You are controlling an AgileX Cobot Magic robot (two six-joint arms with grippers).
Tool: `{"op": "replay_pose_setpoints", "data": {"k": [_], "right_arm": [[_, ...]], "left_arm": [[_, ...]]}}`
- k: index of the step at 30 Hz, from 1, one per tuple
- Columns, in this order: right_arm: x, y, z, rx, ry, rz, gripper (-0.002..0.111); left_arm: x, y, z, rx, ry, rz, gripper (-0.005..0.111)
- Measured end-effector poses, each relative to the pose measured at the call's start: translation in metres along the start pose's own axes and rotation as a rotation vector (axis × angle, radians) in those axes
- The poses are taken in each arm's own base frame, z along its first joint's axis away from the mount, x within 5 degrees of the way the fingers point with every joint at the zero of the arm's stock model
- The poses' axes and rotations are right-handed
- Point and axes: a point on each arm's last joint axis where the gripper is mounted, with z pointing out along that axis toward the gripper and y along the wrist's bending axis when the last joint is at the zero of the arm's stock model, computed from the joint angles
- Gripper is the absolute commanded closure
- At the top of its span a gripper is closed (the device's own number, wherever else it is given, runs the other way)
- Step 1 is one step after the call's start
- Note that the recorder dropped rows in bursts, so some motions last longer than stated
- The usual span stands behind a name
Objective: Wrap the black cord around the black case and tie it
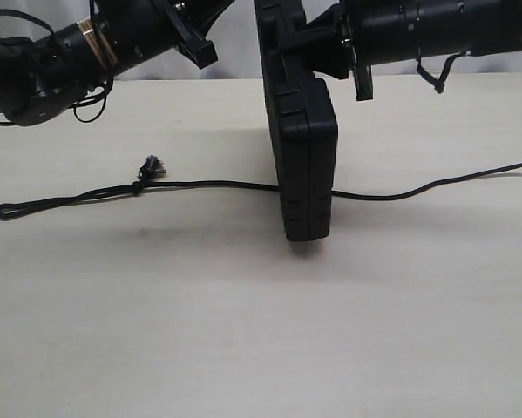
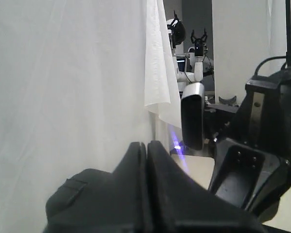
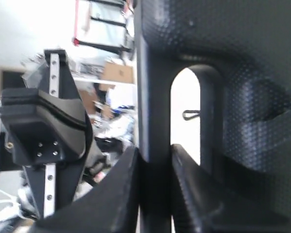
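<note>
Case [image 1: 308,165] hangs upright, narrow edge toward the exterior cam, w/ its lower end at or just above the table [image 1: 243,348]; can't tell if it touches. Cord [image 1: 208,184] lies stretched nearly straight across the table, left to right. It crosses behind or under the case about mid-length, so roughly half shows on each side. Small loop [image 1: 1,210] is at the far left end, frayed grey knot [image 1: 147,170] sits a bit inboard of it, and the plain tip is far right.

Right pincer [image 3: 155,165] is clamped on the case's top edge, one finger each side of the wall by the handle hole [image 3: 186,97]. Left pincer [image 2: 146,145] is up off the table near the case's top, fingers pressed together w/ nothing between them.

Step, as I read it: case is positioned over the cord and no turn has been made yet, so the wrap is barely begun. Next probably needs the left pincer to open, drop to the loop side, pinch the cord and bring it up and over a flat face while the right arm steadies the case.

Case is matte hard plastic w/ pebbled skin, stepped ridges along the edge and rounded corners, so likely slippery for the cord. Cord is thin, limp and braided-looking. Table is pale, smooth and wood-toned.
</note>
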Motion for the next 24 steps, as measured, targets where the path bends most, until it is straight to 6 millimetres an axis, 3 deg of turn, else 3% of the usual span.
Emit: {"op": "replay_pose_setpoints", "data": {"k": [8, 19, 24], "right_arm": [[0.027, -0.032, 0.004, -0.071, -0.047, 0.157, 0.104], [0.033, -0.034, 0.003, -0.087, -0.06, 0.139, 0.104], [0.033, -0.034, 0.003, -0.084, -0.055, 0.133, 0.104]], "left_arm": [[-0.001, 0.0, 0.0, -0.002, -0.004, 0.001, 0.107], [0.006, -0.006, 0.002, 0.066, 0.084, 0.118, 0.107], [0.01, 0.005, 0.035, -0.134, 0.407, 0.217, 0.107]]}}
